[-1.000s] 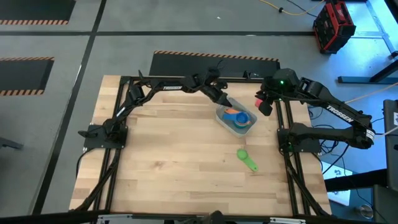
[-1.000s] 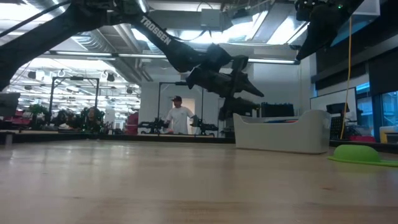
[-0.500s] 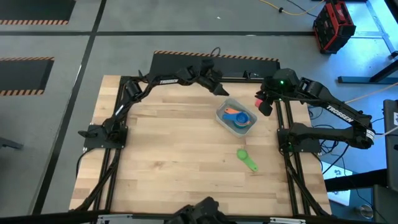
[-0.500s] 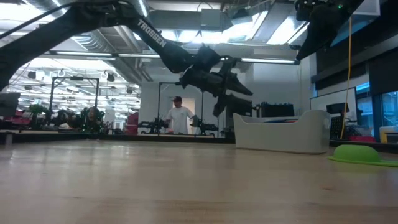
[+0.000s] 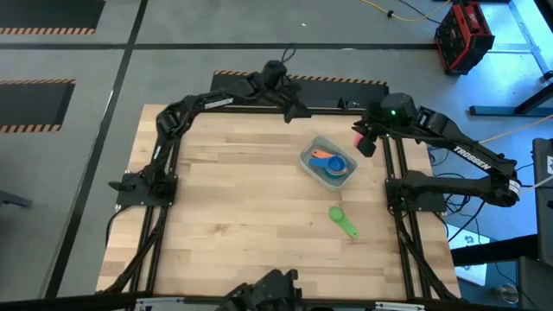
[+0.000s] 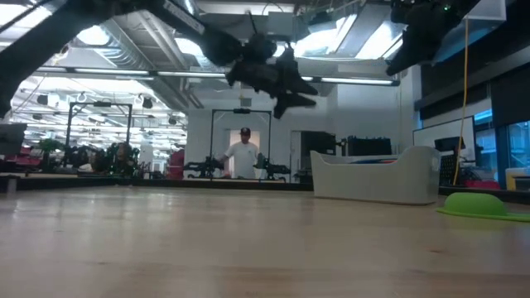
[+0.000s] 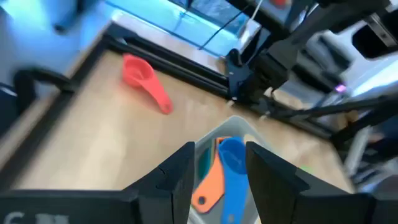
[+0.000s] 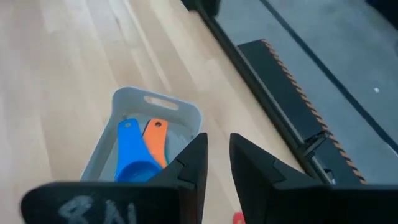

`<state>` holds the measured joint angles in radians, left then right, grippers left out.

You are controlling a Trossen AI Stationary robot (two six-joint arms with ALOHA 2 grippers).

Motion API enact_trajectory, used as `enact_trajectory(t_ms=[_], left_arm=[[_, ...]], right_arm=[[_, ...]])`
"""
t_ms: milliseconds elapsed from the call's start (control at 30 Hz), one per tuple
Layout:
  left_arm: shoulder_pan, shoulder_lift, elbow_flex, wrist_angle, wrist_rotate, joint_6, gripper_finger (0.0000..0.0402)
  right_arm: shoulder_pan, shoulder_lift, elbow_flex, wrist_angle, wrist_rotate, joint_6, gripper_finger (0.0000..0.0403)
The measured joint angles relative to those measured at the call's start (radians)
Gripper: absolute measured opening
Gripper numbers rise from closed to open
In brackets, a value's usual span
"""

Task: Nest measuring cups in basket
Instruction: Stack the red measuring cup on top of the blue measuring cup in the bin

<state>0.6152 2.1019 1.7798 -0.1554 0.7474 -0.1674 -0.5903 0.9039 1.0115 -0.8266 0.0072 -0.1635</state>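
**Both arms up off the table, cups partly in basket**

Left gripper (image 5: 298, 112) is raised over the table's far edge, well apart from the basket (image 5: 308, 155); fingers (image 7: 180, 171) spread, nothing between them. Right gripper (image 5: 364, 143) hangs by the right frame rail, near the basket; its fingers (image 8: 194, 163) are slightly parted, empty. Basket sits right of the table's centre, holding a blue cup (image 5: 333, 166) stacked on an orange cup (image 5: 320, 156), something teal beside them in the left wrist view. Green cup (image 5: 341, 219) lies on the wood nearer the front, apart from the basket. Red cup (image 7: 145, 79) lies on the table near the right rail
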Motion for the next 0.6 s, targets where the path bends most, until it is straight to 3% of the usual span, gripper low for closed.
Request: enact_trajectory(t_ms=[267, 433, 600], left_arm=[[-0.056, -0.167, 0.000, -0.352, -0.238, 0.330, 0.0134], [-0.125, -0.205, 0.002, -0.465, -0.243, 0.387, 0.0134], [-0.206, -0.198, 0.002, -0.510, -0.270, 0.399, 0.0134]], right_arm=[[-0.061, 0.069, 0.000, 0.009, 0.011, -0.058, 0.0073], [-0.131, 0.145, 0.000, 0.021, 0.025, -0.112, 0.0073], [-0.221, 0.227, 0.000, 0.031, 0.133, -0.168, 0.0073]])
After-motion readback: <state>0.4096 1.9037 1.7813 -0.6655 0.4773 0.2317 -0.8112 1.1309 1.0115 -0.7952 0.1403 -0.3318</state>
